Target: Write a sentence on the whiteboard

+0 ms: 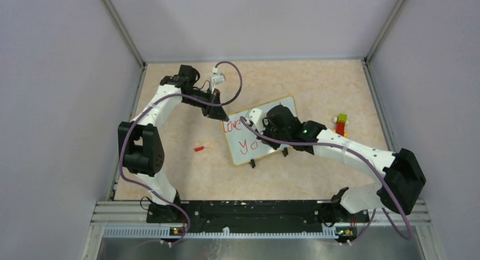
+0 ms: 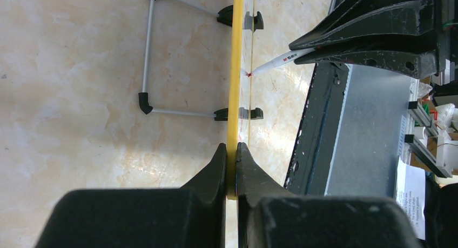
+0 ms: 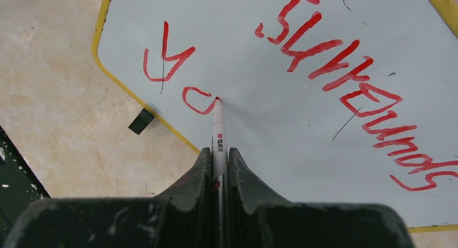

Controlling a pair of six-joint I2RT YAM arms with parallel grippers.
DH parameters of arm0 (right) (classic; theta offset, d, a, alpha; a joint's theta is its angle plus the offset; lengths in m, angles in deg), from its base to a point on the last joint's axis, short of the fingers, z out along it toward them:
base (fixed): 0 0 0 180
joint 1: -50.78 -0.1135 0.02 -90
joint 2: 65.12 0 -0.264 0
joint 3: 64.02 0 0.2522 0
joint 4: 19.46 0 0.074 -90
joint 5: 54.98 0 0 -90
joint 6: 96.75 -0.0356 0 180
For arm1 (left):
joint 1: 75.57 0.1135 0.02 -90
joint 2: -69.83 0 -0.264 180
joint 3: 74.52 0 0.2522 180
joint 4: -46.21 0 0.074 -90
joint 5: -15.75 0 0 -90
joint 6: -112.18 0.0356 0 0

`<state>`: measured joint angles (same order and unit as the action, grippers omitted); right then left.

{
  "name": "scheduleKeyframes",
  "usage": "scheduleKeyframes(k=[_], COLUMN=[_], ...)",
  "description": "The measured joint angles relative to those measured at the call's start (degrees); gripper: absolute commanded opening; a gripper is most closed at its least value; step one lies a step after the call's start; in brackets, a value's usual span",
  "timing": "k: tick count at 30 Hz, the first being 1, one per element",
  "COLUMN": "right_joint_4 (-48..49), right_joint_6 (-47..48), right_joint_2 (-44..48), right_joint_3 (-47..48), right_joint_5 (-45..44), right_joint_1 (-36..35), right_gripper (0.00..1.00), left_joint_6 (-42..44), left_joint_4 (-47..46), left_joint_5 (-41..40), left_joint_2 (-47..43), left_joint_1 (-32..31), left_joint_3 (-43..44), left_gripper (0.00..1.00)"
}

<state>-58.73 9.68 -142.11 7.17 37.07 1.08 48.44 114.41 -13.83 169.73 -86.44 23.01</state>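
The whiteboard (image 1: 283, 105) stands tilted in the middle of the table, white with a yellow rim (image 2: 235, 69). The sentence (image 3: 345, 75) is in red: "Love" (image 1: 231, 126) and "surrounds" on the first line, "Yo" (image 3: 173, 64) on the second. My left gripper (image 1: 218, 114) is shut on the board's upper left edge, its jaws pinching the yellow rim (image 2: 236, 151). My right gripper (image 3: 219, 156) is shut on a white marker (image 3: 218, 129). The marker's red tip touches the board at the end of the "o". The marker also shows in the left wrist view (image 2: 278, 61).
A red marker cap (image 1: 198, 148) lies on the table left of the board. Small coloured blocks (image 1: 341, 124) stand at the right. The board rests on black clip feet (image 1: 252, 163) and a wire stand (image 2: 147, 48). Grey walls enclose the table.
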Motion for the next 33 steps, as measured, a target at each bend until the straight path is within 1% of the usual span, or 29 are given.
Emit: scheduleKeyframes(k=[21, 33], right_joint_4=[0.5, -2.0], right_joint_6=[-0.1, -0.1], right_joint_2=[-1.5, 3.2], right_joint_3=[0.8, 0.8], right_joint_5=[0.6, 2.0], right_joint_1=[-1.6, 2.1], right_gripper=[0.0, 0.0], left_joint_6=[0.0, 0.0], left_joint_4=[0.0, 0.0], left_joint_5=[-0.1, 0.0], left_joint_2=[0.0, 0.0], left_joint_1=[0.0, 0.0], left_joint_3=[0.0, 0.0], left_gripper=[0.0, 0.0])
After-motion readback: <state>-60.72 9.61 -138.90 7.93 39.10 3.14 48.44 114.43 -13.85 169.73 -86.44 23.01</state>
